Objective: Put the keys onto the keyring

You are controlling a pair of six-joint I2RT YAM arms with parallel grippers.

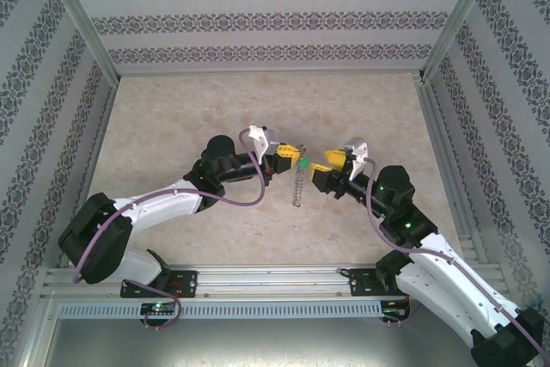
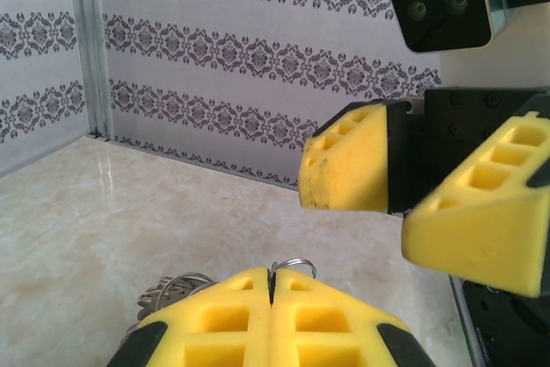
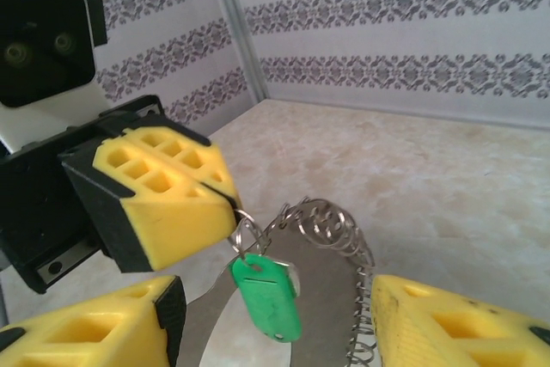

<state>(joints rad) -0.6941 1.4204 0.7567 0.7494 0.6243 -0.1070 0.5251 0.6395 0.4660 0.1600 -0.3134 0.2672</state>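
1. My left gripper point(image 2: 272, 288) is clamped fully shut, yellow tips pressed flat together. Pinched right at the very tip is a little wire loop point(image 2: 293, 266).
2. My right gripper point(image 2: 354, 205) is open a fair way and has nothing in it. It's nose to nose with the left one, and its two fingers are still short of the dangling stuff.
3. The key point(image 3: 267, 295) hangs off that loop just under the left tip. It has a bright green plastic head, tilted a bit, and it's up in the air between the two grippers, over the middle of the table point(image 1: 172, 118).
4. The keyring point(image 3: 326, 277) hangs right behind the key. It's a grey metal band with a run of fine wire coils along its rim. From overhead it just looks like a thin chain-like strand dropping toward my bases from the gap between the grippers.
5. Stuff I honestly can't make out:
   - whether the key is actually threaded on the keyring or only hanging in front of it
   - the key's metal end

   - whether the strand's low end reaches the table
6. The keyring's bottom is cut off in the right wrist view. In the left wrist view my own fingers cover most of it, with a few coils peeking out on the left.
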